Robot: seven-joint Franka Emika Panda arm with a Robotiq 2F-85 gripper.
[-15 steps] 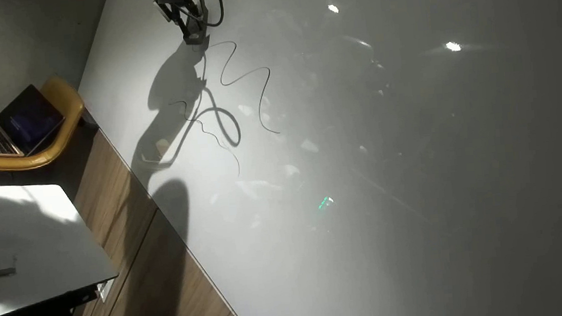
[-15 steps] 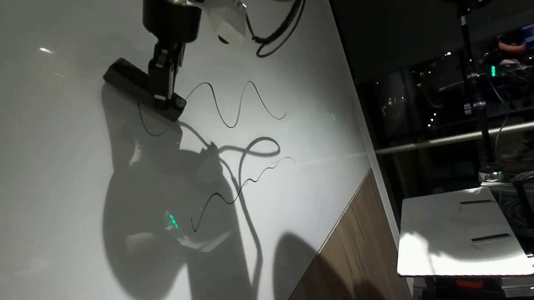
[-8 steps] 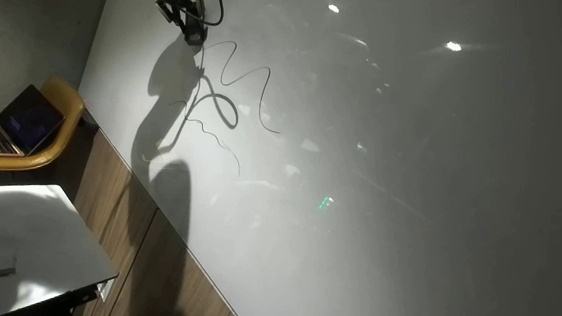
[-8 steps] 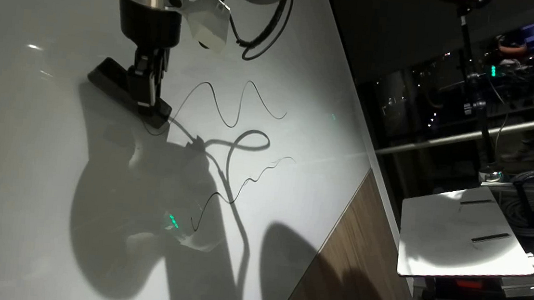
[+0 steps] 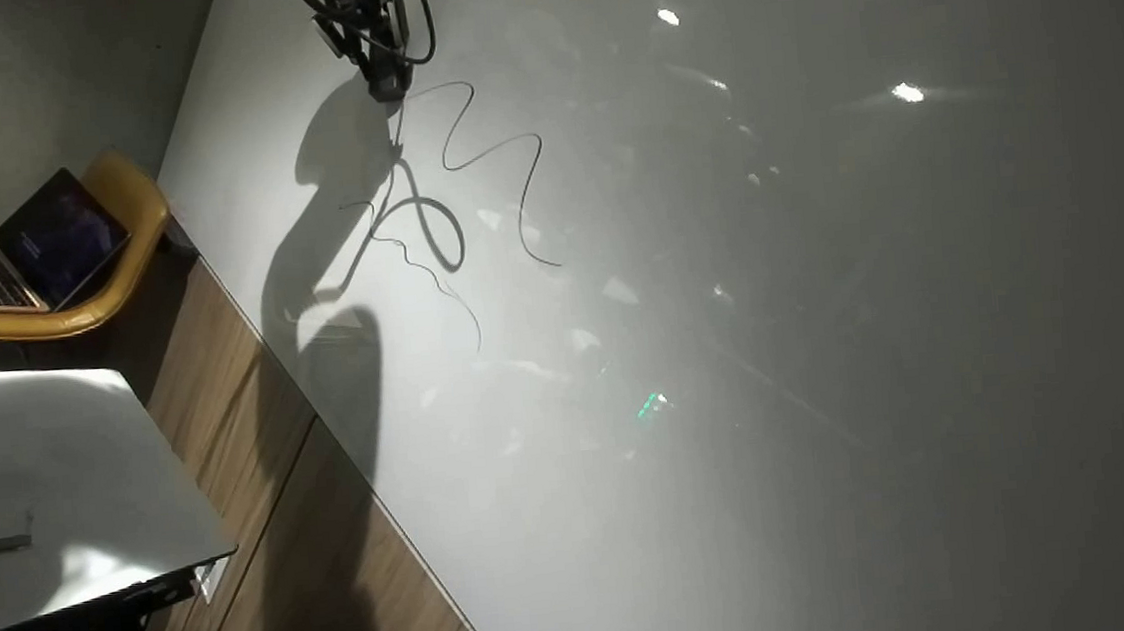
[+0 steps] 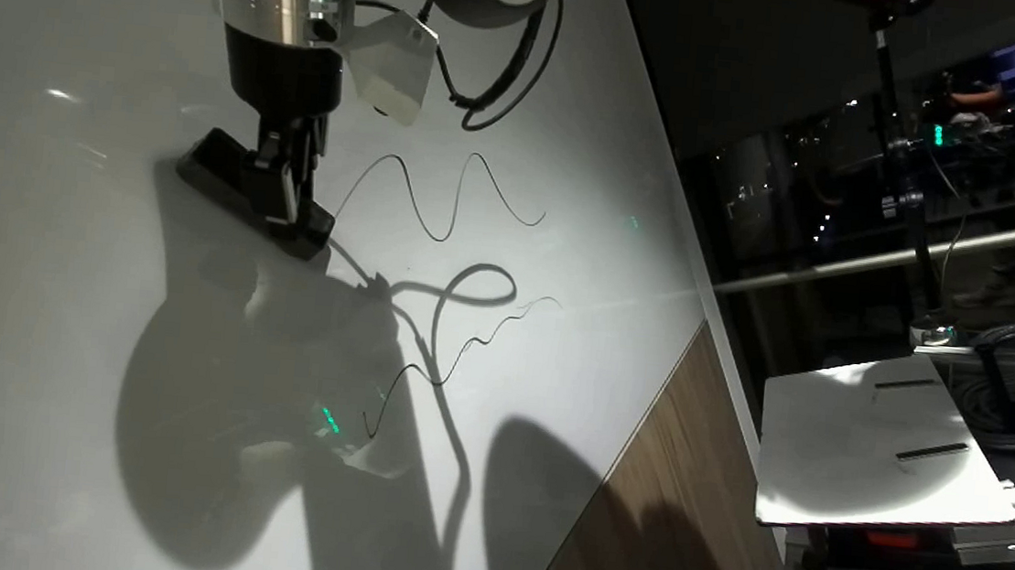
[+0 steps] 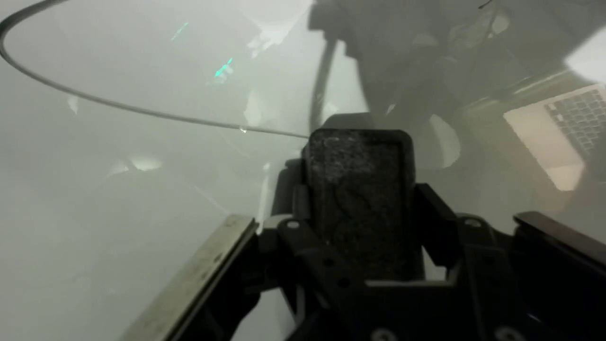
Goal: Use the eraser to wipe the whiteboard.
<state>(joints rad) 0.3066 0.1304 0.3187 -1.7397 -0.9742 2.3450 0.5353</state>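
The whiteboard fills most of both exterior views, a glossy grey-white panel. Two thin wavy pen strokes run across it, an upper pen line and a lower pen line. My gripper is shut on the eraser, a dark oblong block gripped across its narrow width, one finger on each side. In an exterior view the eraser lies slantwise close along the board, beside the left end of the upper line. Whether it touches the surface is hard to tell.
A black cable loops beside the wrist. The board's edge meets wood panelling. Off the board are a white tabletop and a yellow chair with a laptop. The arm's large shadow covers part of the board.
In an exterior view the gripper and eraser have shifted left, then slightly down. The upper line's lower-left curl, visible a second ago, no longer shows; it may be wiped or covered.
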